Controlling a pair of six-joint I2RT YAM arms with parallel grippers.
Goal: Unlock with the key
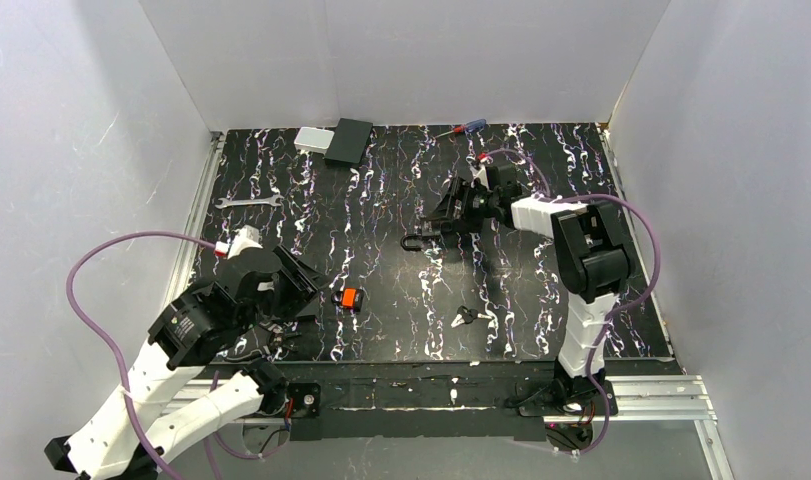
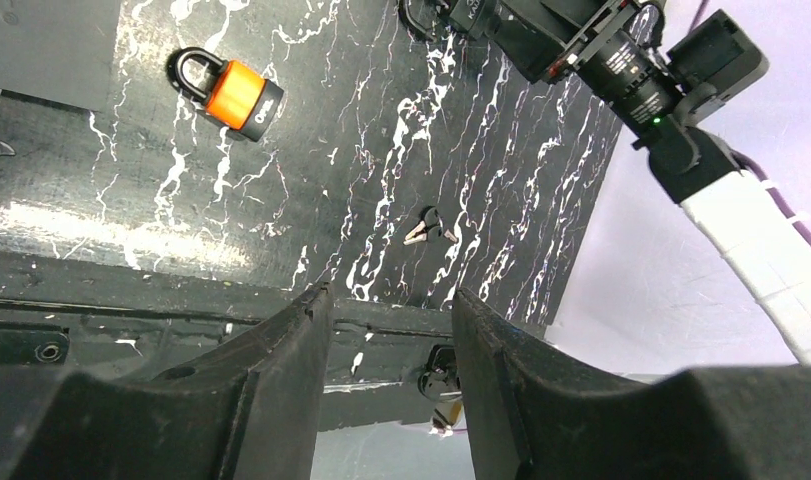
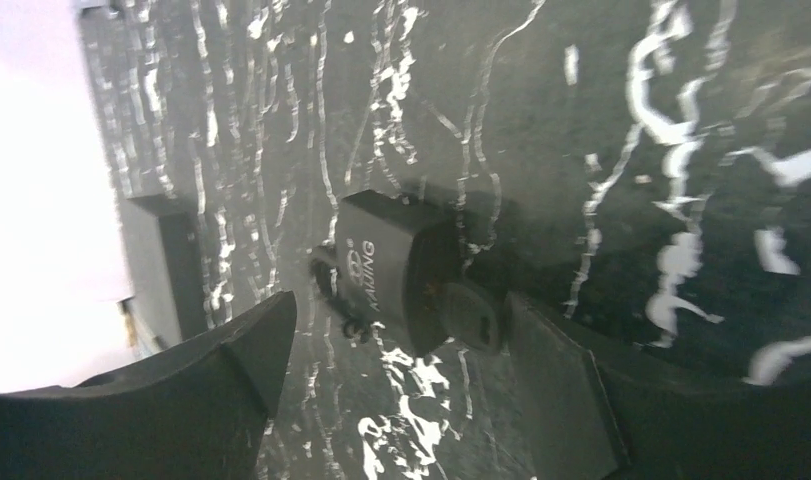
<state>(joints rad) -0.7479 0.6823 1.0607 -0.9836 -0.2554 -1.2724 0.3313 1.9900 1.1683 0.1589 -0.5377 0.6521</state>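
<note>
- The key [image 3: 471, 315] is found seated in the end of the black padlock [image 3: 381, 270]. Only its dark, rounded head is seen; the blade is hidden.
- The padlock is laid flat near the middle of the marbled surface [image 1: 381, 190].
- The right claw [image 3: 399, 310] is spread wide astride padlock and key, with nothing gripped. One finger [image 3: 561, 390] stands just beside the head; contact cannot be determined.
- The left claw [image 2: 391, 298] is part open and empty.
- A loose pair of keys [image 2: 426, 228] and an orange padlock [image 2: 236, 92] are noted well apart.
</note>
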